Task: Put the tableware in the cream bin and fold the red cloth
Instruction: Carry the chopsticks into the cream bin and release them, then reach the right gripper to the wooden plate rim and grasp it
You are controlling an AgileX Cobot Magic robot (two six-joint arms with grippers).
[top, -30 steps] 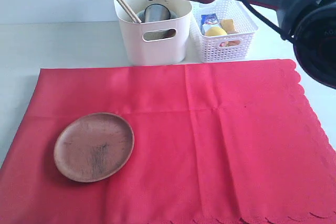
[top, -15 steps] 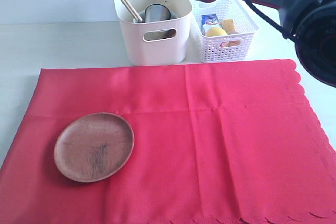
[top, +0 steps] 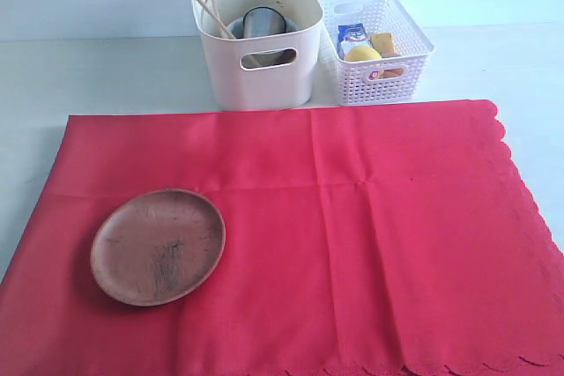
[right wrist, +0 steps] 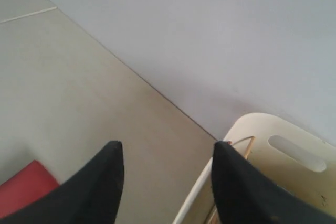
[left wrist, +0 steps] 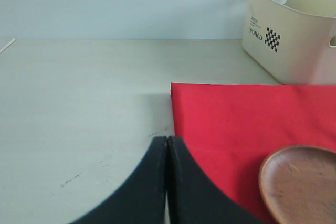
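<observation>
step: I'd say tableware phase, nearly done. Chopsticks (top: pixel 214 17) and steel cup (top: pixel 262 22) sit inside the cream bin (top: pixel 256 68); only the round wooden plate (top: pixel 158 246) is left out, lying on the red cloth (top: pixel 352 235) near its left front part
right tool (right wrist: pixel 165 163): spread apart, holding nothing, up high beside the bin's rim (only a dark tip shows at the top edge of the exterior view)
left tool (left wrist: pixel 167 153): fingers pressed together, nothing between them, well above the bench (left wrist: pixel 79 103) just off the cloth's left edge, plate close by
next: my guess, left arm takes the plate. It lies flat, so I'd need to part the fingers and pinch its rim, then carry it to the bin
cloth: spread flat, not folded yet; can't fold w/ plate on it
around: white lattice basket (top: pixel 374 77) w/ food items, touching or just beside the bin's right wall. Leave it alone
in the way: bin already crowded; chopsticks lean up to the rim, plate may knock them
</observation>
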